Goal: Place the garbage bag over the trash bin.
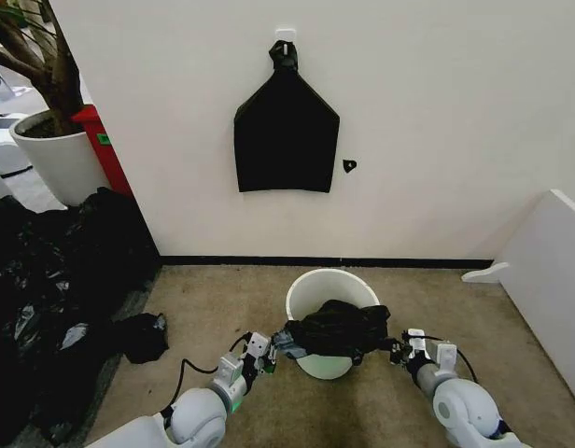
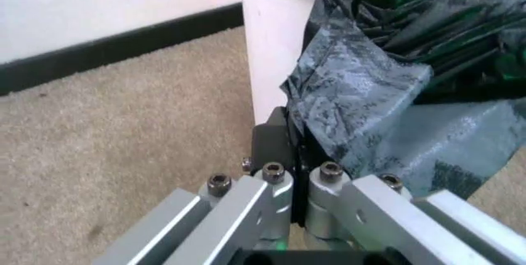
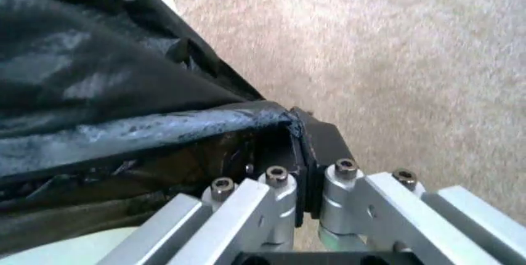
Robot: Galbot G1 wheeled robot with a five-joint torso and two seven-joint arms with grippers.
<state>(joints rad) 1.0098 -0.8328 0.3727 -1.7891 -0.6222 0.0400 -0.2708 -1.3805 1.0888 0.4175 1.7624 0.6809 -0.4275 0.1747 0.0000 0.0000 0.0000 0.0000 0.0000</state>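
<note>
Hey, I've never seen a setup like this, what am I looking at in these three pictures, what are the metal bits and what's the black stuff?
This is a two-armed wheeled robot. The wide picture comes from a camera on its head, looking down at a carpeted floor by a wall. The two close-ups come from cameras on its wrists.

The metal bits are its clamps. The left end effector and the right end effector each pinch one side of the garbage bag, a thin black plastic bag, both shut on it. You see the pinches close up in the left wrist view and the right wrist view.

The bag hangs stretched across the near rim of the trash bin, a small cream bucket on the carpet. It is not yet spread around the rim.
</note>
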